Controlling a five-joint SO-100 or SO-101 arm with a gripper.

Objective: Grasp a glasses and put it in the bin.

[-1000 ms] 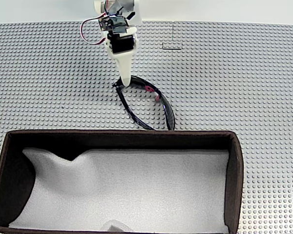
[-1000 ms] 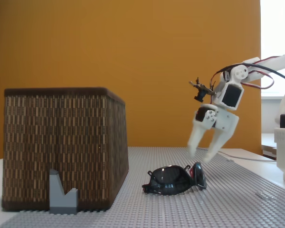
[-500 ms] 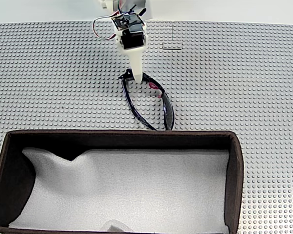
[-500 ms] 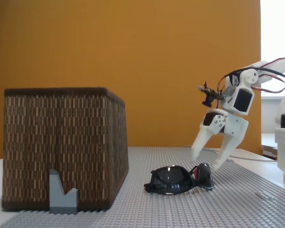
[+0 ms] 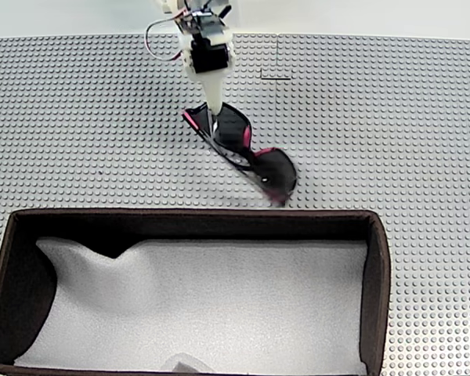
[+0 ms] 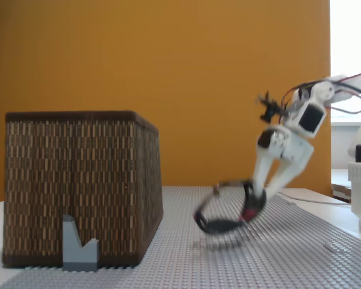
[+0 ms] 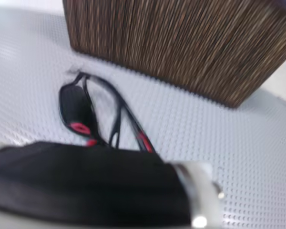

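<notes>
- From above, the gripper [image 5: 215, 125] is closed on one end of the glasses [image 5: 251, 157], which stretch toward the bin [image 5: 380, 258].
- The side view shows the blurry glasses [image 6: 228, 211] lifted off the studded grey mat [image 6: 301, 253].
- The wrist view shows the red spots on the glasses [image 7: 86, 119] close up, with the bin's brown wall [image 7: 181, 43] just behind.

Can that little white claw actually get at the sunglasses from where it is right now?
Probably yes: it already seems to have them. In the side fixed view the gripper is closed on one end of the glasses, which hang tilted just above the studded mat. Nothing stands between them; the bin sits off to one side.
</notes>
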